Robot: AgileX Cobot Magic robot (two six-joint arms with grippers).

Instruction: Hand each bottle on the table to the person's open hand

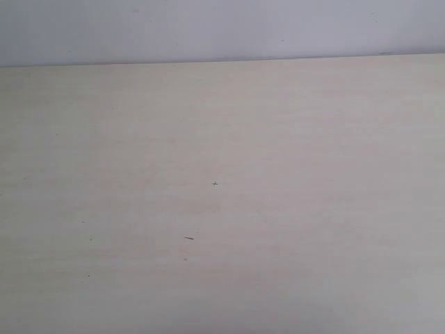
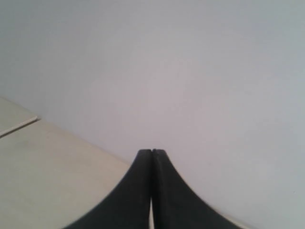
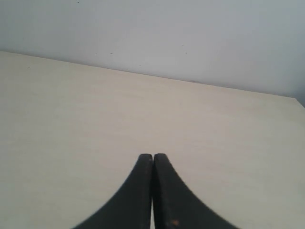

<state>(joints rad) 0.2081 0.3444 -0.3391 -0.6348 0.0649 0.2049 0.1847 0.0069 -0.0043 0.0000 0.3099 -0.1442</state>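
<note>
Exterior view shows one table [image 1: 292, 139], pale beige, filling nearly the whole picture, its near and side edges cut off; behind its far edge rises one plain pale wall [image 1: 222, 28]. Two black grippers show only in the wrist views, bases cut off: the left gripper [image 2: 152, 151] and the right gripper [image 3: 152, 155], each with fingers pressed together on nothing, over the table. A few tiny dark specks [image 1: 189, 239] on the tabletop are too small to identify

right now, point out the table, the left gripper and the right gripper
table [image 1: 222, 209]: exterior view, bare middle of the top
left gripper [image 2: 152, 151]: left wrist view, between the tips of its shut fingers
right gripper [image 3: 152, 155]: right wrist view, between the tips of its shut fingers
</note>
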